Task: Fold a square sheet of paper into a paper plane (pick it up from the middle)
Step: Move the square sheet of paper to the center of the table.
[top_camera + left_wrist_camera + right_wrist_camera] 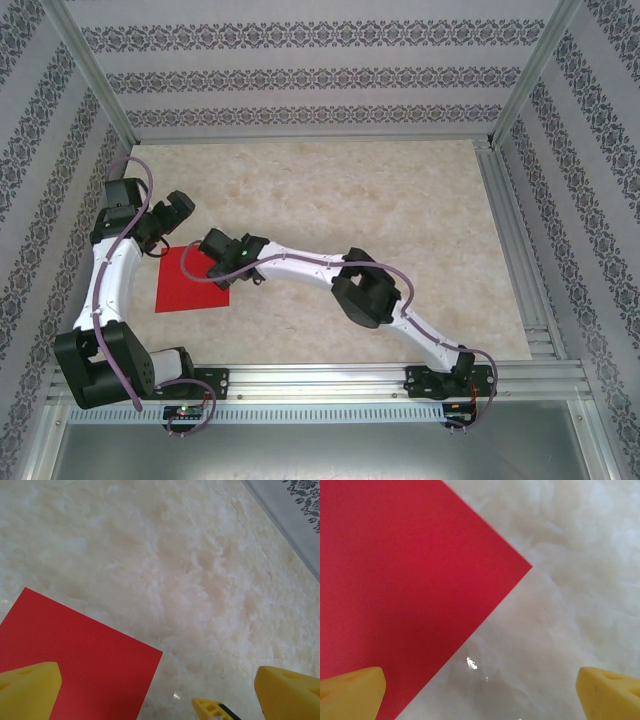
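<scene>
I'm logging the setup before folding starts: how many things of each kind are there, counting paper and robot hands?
Red square sheet of paper, flat: 1
Robot hands with yellow fingers, both open: 2 (left hand, right hand)
Total: 3

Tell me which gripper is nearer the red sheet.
Right, clearly. The right gripper hangs open over the far right corner of the square sheet of paper; the left gripper, also open, sits just past its far edge.
</scene>
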Action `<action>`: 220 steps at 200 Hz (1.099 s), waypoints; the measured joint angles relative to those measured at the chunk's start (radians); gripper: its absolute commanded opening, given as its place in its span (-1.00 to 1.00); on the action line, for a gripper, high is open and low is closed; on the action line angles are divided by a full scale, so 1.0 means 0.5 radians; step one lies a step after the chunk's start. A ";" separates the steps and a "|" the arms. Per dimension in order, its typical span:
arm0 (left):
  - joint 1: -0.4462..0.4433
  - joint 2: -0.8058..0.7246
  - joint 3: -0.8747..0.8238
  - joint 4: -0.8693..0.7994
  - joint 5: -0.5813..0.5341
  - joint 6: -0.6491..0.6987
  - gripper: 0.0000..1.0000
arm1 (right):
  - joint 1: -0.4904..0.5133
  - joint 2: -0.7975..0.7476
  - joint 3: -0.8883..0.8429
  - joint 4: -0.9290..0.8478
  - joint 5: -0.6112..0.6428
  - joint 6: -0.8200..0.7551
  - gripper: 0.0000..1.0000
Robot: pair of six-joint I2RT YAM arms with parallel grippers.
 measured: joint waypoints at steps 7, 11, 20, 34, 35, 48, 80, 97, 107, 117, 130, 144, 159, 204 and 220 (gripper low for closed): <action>0.000 0.000 0.000 -0.002 -0.001 0.000 1.00 | 0.002 0.035 0.038 -0.030 -0.001 -0.014 0.96; 0.000 0.000 0.000 -0.002 -0.002 0.000 1.00 | 0.003 0.055 0.061 -0.050 -0.002 -0.021 0.96; 0.000 0.000 0.000 -0.008 -0.007 0.000 1.00 | 0.003 0.089 0.105 -0.086 -0.004 -0.030 0.96; 0.000 0.000 0.000 -0.010 -0.014 0.001 1.00 | 0.004 0.112 0.160 -0.119 0.002 -0.045 0.96; 0.000 0.000 0.000 -0.011 -0.014 0.001 1.00 | 0.004 0.113 0.163 -0.121 0.004 -0.048 0.96; 0.000 0.000 0.000 -0.020 -0.022 0.001 1.00 | 0.003 0.113 0.167 -0.159 0.017 -0.069 0.96; 0.000 0.000 0.000 -0.035 -0.027 0.002 1.00 | -0.015 -0.005 -0.065 -0.063 0.027 -0.116 0.96; 0.001 0.000 0.000 -0.037 -0.031 0.002 1.00 | -0.063 -0.177 -0.346 -0.013 0.019 -0.179 0.96; 0.001 0.000 0.000 -0.038 -0.030 0.002 1.00 | -0.114 -0.289 -0.526 0.002 0.004 -0.228 0.96; 0.001 0.000 0.000 -0.037 -0.030 0.002 1.00 | -0.176 -0.394 -0.687 0.008 -0.014 -0.283 0.96; 0.001 0.000 0.000 -0.037 -0.030 0.002 1.00 | -0.282 -0.530 -0.887 0.004 -0.049 -0.365 0.96; 0.001 0.000 0.000 -0.038 -0.030 0.002 1.00 | -0.411 -0.634 -1.028 -0.047 -0.092 -0.439 0.96; 0.001 0.000 0.000 -0.037 -0.030 0.002 1.00 | -0.562 -0.699 -1.104 -0.131 -0.123 -0.485 0.96; 0.001 0.000 0.000 -0.037 -0.029 0.002 1.00 | -0.793 -0.842 -1.186 -0.295 -0.085 -0.410 0.96; 0.001 0.000 0.000 -0.037 -0.028 0.002 1.00 | -0.730 -0.938 -1.184 -0.278 -0.085 -0.265 0.96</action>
